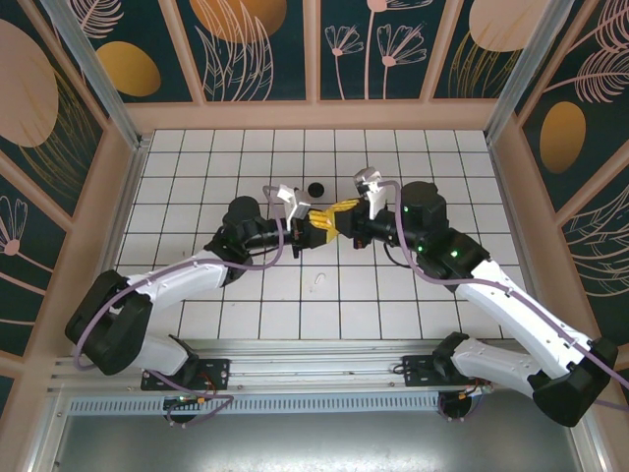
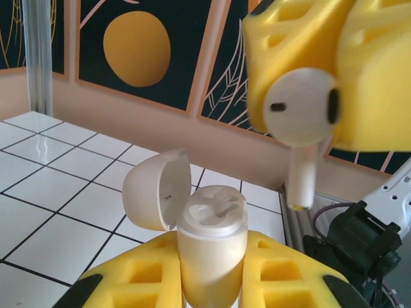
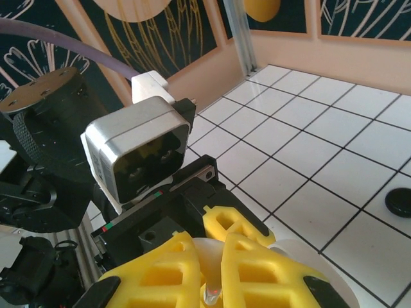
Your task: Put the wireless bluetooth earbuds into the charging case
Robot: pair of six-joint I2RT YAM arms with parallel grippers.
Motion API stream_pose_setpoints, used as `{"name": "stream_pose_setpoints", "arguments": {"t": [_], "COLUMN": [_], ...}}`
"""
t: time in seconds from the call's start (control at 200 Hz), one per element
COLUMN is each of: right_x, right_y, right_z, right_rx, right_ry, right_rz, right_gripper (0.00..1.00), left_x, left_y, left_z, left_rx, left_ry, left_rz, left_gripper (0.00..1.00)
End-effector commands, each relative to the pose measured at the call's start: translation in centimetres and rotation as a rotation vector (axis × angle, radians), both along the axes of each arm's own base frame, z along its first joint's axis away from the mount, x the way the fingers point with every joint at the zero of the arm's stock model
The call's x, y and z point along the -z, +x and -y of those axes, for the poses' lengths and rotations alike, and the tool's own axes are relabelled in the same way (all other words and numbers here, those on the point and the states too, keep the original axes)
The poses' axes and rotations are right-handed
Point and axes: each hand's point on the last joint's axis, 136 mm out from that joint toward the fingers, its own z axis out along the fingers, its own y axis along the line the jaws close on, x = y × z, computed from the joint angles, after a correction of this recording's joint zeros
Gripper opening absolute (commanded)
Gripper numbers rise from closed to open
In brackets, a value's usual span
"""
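White arm shells (image 1: 182,280), black joints (image 1: 243,212), purple cables (image 1: 257,264), yellow lattice fingers (image 2: 286,273), green LEDs (image 1: 453,253).

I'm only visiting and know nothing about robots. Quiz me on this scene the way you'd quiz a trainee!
1. True or false: the lid of the white oval charging case is shut.
2. Which arm holds the white stemmed earbud: A left, B right?
3. What colour is the small round object lying loose on the tiled table beyond both arms?
Key: 1 false; 2 B; 3 black.
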Motion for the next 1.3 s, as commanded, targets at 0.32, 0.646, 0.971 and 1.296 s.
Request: {"name": "stream_pose_setpoints", "arguments": {"t": [0.32, 0.646, 0.971, 1.296], "right_x": [-2.4, -1.5, -0.4, 0.0], "right_y": [-1.0, -1.2, -1.2, -1.3], "right_z": [0.4, 0.4, 0.0, 0.2], "right_rx": [-0.045, -0.062, -0.089, -0.093], "right_ry": [0.029, -0.012, -0.038, -0.063], "right_rz": [0.139, 0.156, 0.141, 0.145], "right_gripper": [0.11, 0.1, 0.1, 0.1], "left_x": [-3.0, -3.8, -4.9, -6.7], "left_y": [-2.1, -2.6, -3.0, -3.5], "left_z": [-0.9, -1.0, -1.1, -1.3], "left_rx": [0.047, 0.067, 0.083, 0.099], "left_ry": [-0.071, -0.084, -0.109, -0.15], "left_rz": [0.077, 0.077, 0.085, 0.101], "left_gripper": [0.02, 0.02, 0.01, 0.0]}}
